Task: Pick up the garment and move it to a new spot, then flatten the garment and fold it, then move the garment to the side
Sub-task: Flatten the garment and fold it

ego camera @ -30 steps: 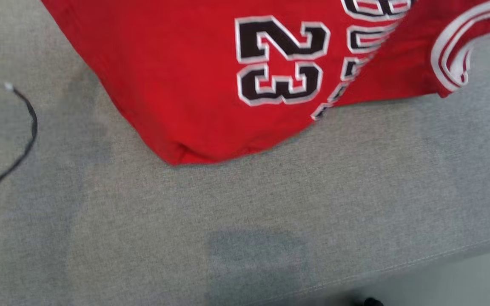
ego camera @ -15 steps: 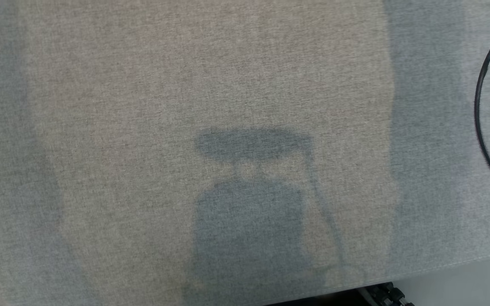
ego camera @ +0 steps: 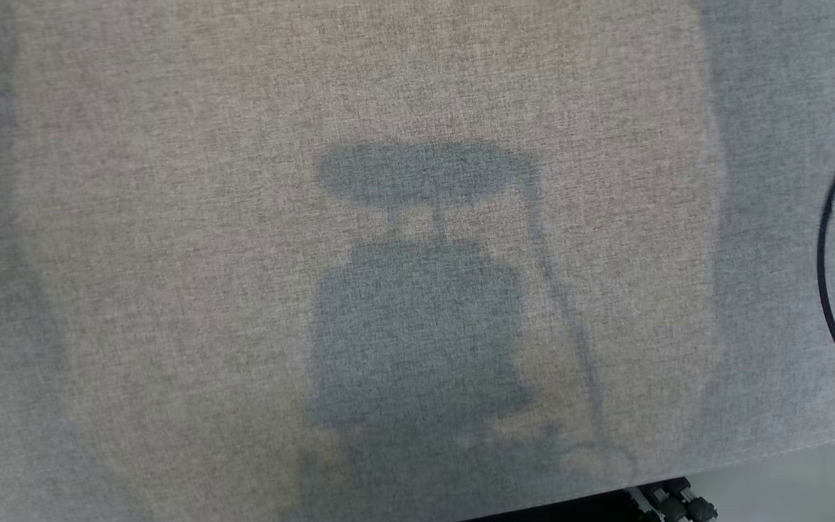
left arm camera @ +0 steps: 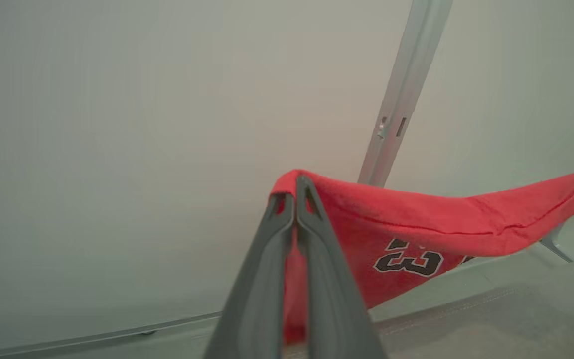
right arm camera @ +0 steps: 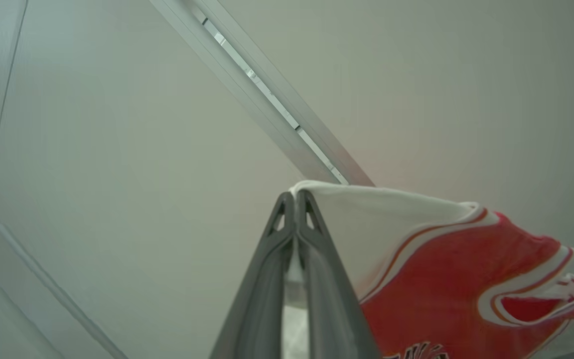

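The left gripper (left arm camera: 295, 182) is closed, its two long dark fingers (left arm camera: 262, 279) pressed together along their length and meeting at the tips. A folded edge of the red garment (left arm camera: 416, 224) is pinched between those tips and drapes off to the right of the left wrist view. The right gripper (right arm camera: 294, 197) is closed in the same way, fingers (right arm camera: 327, 279) touching at the tips and clamping a white-trimmed edge of the same garment, held raised
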`<state>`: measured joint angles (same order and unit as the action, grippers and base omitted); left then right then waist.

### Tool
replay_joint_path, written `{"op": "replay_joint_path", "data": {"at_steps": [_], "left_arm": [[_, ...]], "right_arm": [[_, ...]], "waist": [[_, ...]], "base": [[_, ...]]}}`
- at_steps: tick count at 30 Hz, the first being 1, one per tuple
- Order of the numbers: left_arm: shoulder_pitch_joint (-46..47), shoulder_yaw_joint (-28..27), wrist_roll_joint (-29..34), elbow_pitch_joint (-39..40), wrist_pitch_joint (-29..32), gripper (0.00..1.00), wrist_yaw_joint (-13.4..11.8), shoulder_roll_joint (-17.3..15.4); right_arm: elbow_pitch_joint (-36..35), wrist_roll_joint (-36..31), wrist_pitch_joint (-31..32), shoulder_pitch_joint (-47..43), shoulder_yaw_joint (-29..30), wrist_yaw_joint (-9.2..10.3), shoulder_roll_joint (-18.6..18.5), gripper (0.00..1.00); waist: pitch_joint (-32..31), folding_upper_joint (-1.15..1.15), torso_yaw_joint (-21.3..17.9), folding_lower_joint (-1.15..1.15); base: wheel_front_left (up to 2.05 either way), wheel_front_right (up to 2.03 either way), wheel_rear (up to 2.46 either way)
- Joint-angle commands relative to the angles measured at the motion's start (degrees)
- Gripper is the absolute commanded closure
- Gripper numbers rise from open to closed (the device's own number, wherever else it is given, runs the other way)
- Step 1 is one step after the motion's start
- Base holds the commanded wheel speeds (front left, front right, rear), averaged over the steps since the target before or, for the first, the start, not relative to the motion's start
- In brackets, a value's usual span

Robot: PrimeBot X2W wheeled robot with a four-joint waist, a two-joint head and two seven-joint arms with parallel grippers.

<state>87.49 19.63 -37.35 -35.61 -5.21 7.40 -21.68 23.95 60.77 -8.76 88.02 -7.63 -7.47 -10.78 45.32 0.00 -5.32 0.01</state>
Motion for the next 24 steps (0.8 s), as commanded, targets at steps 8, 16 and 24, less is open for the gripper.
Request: {"op": "replay_joint_path", "data": {"at_steps": [8, 16, 24], "left_arm": [[-20.3, 5.97, -12.98, 9.53, 2.7, 1.0, 0.15, -8.45], [-44.43, 5.43, -20.43, 26.35, 4.63, 1.0, -3.51, -13.43], [-71.27, 4.6, -22.23, 44.42, 0.35, 1.0, -13.39, -16.84]], "right_arm": [[-16.89, 10.63, 1.72, -27.36, -3.37, -0.04, -10.27, 1.0], [-27.38, 17.04, 2.32, -50.83, -4.87, -0.04, -16.78, 1.0], [-34.3, 21.29, 2.98, -70.7, -5.73, -0.04, -21.13, 1.0]], "waist": [[-3.1, 0.0, -1.14, -0.01], [-11.78, 0.0, -2.45, -0.01], [-19.16, 0.0, -4.16, -0.01]], "base": [[0.0, 0.0, 0.0], [0.0, 0.0, 0.0], [0.0, 0.0, 0.0]]}}
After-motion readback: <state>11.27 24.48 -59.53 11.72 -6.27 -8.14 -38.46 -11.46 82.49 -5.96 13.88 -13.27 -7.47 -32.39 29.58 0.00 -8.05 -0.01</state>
